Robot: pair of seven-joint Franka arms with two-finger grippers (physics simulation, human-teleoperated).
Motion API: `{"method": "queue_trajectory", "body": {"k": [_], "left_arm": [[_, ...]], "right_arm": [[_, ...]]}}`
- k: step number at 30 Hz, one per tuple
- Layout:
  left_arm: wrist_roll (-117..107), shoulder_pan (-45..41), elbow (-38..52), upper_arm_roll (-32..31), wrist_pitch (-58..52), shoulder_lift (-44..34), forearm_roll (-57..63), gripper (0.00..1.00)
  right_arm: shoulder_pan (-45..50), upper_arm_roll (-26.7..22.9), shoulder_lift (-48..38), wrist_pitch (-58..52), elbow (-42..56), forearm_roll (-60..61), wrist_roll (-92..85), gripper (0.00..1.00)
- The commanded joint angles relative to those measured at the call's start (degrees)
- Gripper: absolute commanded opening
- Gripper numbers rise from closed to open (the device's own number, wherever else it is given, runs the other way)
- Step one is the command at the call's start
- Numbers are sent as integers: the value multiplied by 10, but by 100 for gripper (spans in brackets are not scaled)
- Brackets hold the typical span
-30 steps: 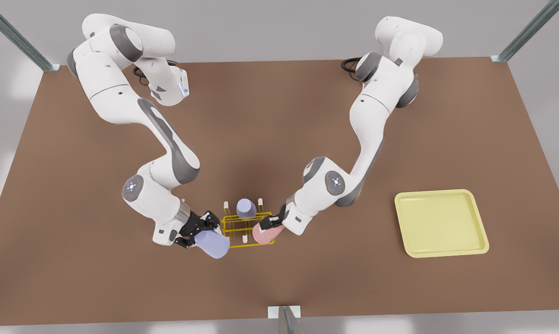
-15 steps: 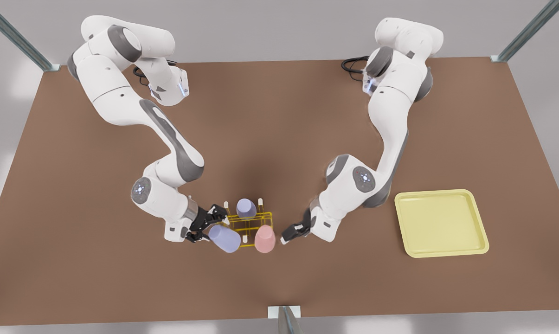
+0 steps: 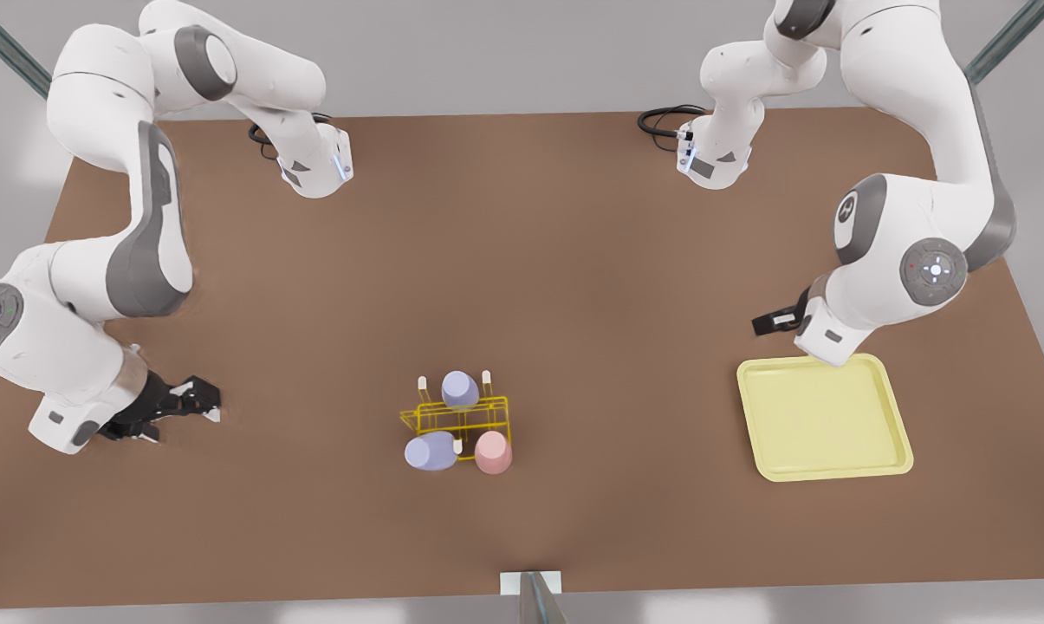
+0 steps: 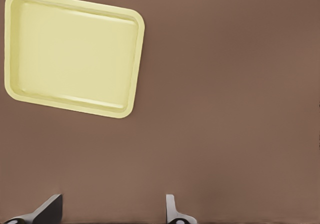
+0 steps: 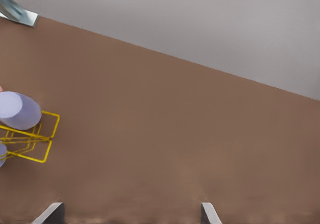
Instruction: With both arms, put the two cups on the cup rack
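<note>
both empty, fingers spread: right end effector well above the surface at the front view's left, left end effector beside the pale tray. between them, well apart from each, right seemingly nearer: thin yellow wire cup rack. pink cup upturned at its near edge, lavender cup tilted alongside. smooth, matte, tapered, handleless. probably seated already.

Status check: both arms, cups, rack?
Left claw open beside pale-yellow square tray; right claw open, front view's left. Pale pink cup, tilted lavender cup at yellow wire rack near side. Nothing obstructing.
</note>
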Motion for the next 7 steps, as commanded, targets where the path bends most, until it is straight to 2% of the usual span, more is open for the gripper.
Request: {"method": "queue_trajectory", "body": {"k": [1,3,7], "left_arm": [[226,5,-2,-2,-34,0,-9,100],[226,7,-3,-2,-34,1,-10,100],[225,7,-3,-2,-34,0,-11,100]], "right_arm": [[-15,-3,-21,-226,-1,-38,155,100],[-25,-3,-68,-239,-24,-9,136,100],[-38,-3,-85,-245,-33,20,116,100]]}}
